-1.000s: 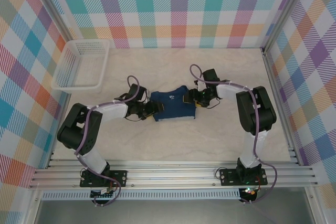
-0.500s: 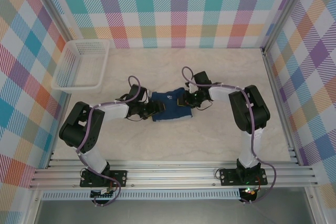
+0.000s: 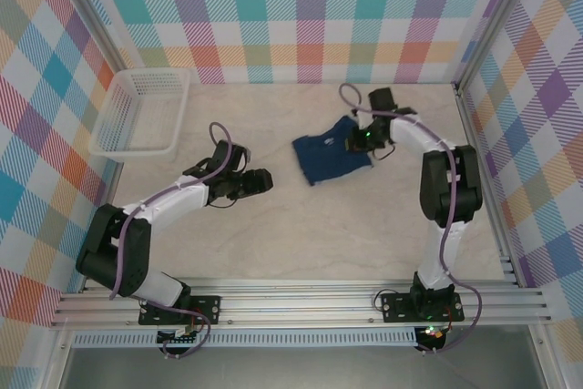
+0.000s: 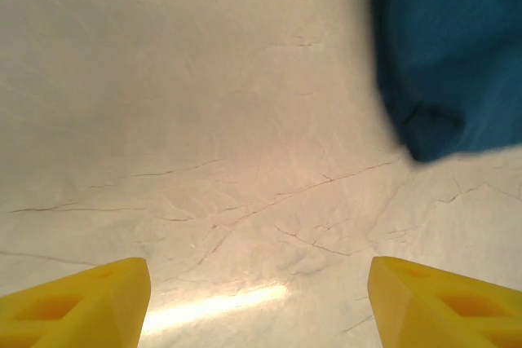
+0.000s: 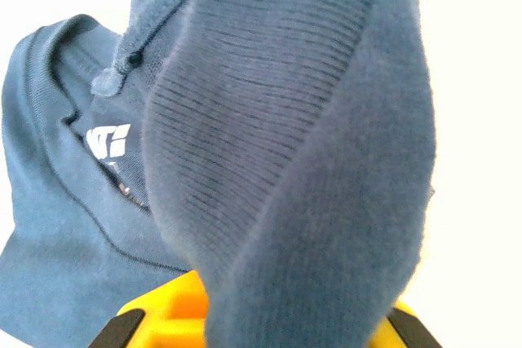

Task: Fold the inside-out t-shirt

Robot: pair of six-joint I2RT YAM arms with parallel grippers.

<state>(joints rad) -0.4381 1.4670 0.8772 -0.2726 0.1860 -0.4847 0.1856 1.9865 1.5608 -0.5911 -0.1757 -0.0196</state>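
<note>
Currently I see the navy t-shirt [image 3: 330, 159] just right of centre in the top view, in the upper half of the tabletop [image 3: 310, 243]. My right hand [image 3: 359, 139] sits at the shirt's upper right edge, touching the cloth, with its arm coming up the right side of the frame and bending in to the left.

From the right wrist camera the grip is plain: a thick fold of ribbed fabric rises out from between the yellow fingers [image 5: 167, 315] at the bottom edge, so this hand is clamped on the t-shirt. To the left of that fold the collar [image 5: 49, 169] curves round, with a small white printed mark [image 5: 108, 141] inside it — I cannot read the print.

My left hand [image 3: 260, 180] is left of centre in the top view, apart from the shirt, with bare tabletop between them. Its wrist camera shows the two yellow fingers [image 4: 81, 303] in the bottom corners, set wide with nothing between them. A blurred corner of the shirt fills the upper right of that frame.

A white mesh basket [image 3: 150, 76] stands at the upper left — well apart from the shirt.
</note>
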